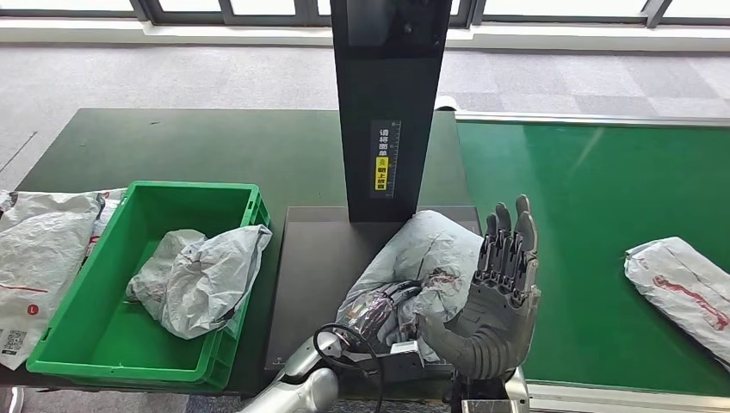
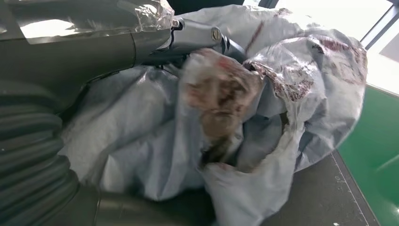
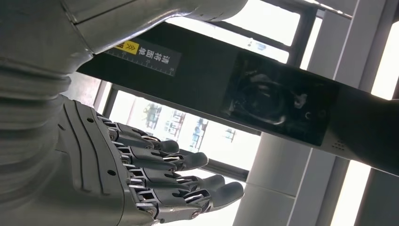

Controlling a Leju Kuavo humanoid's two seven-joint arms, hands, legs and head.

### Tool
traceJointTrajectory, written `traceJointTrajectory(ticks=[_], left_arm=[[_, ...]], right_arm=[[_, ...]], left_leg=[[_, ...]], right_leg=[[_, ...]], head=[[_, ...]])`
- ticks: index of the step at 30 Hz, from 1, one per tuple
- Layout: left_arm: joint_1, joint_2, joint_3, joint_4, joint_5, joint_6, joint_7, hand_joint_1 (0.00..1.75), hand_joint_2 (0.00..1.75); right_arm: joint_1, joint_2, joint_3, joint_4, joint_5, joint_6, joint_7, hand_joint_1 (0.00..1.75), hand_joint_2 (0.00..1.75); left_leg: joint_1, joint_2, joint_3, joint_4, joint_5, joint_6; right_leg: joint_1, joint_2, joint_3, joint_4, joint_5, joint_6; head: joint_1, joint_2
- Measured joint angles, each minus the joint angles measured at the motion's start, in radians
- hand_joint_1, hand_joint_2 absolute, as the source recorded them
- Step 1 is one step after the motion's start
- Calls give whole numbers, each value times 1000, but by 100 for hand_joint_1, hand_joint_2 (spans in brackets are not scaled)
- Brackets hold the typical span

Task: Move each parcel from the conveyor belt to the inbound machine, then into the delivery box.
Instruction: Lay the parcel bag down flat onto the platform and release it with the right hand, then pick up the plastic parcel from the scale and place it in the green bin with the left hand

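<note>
While the robot's left hand (image 1: 379, 314) grips a crumpled grey parcel (image 1: 422, 258) on the dark platform of the inbound machine (image 1: 310, 267), its right hand (image 1: 499, 292) stands upright just beside the bag at its 3 o'clock, fingers (image 1: 510, 237) straight, close together and holding nothing. From the left wrist camera, the parcel (image 2: 263, 108) bulges against the hand, its plastic creased and marked with smudged red print; how the left fingers lie around it cannot be told, as the bag hides them. From the right wrist camera, the right hand (image 3: 136, 179) points its fingers (image 3: 197, 188) toward the machine's black column (image 3: 263, 99), which carries a yellow label and a dark screen. Seen from the head camera, that column (image 1: 389, 103) rises at 12 o'clock from the platform. At the platform's 9 o'clock sits the green delivery box (image 1: 86, 335), with one pale crumpled parcel (image 1: 202, 275) lying inside. More white bags (image 1: 43, 258) rest on the dark tabletop (image 1: 215, 146) beyond the box, also toward 9 o'clock. At 3 o'clock, the green conveyor belt (image 1: 585, 189) carries another white parcel with red print (image 1: 684, 288), well apart from both hands.
</note>
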Motion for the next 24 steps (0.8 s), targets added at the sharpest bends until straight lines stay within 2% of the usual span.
traceJointTrajectory(ticks=[2,6,12,19,24], left_arm=[[-9,-3,-7,14,3,4,0,115,175],[-23,-8,-14,32,5,11,0,175,175],[-26,-11,-13,37,-41,85,-13,175,175],[-18,-11,18,11,-64,116,-30,175,175],[3,-7,68,-39,-16,168,-106,175,175]], right_arm=[[-1,0,0,0,0,0,0,0,175],[-2,0,0,0,0,0,0,0,175],[-2,-1,0,0,-4,6,0,0,175],[0,-3,0,-1,7,0,0,0,175],[10,-7,0,-4,12,-7,0,0,175]], left_leg=[[0,0,0,0,0,0],[0,0,0,0,0,0],[0,0,0,0,0,0],[0,0,0,0,0,0],[0,0,-1,0,0,0]], right_leg=[[0,0,0,0,0,0],[0,0,0,0,0,0],[0,0,1,0,0,0],[0,0,0,0,0,0],[0,0,0,0,0,0]], head=[[0,0],[0,0],[0,0],[0,0],[0,0]])
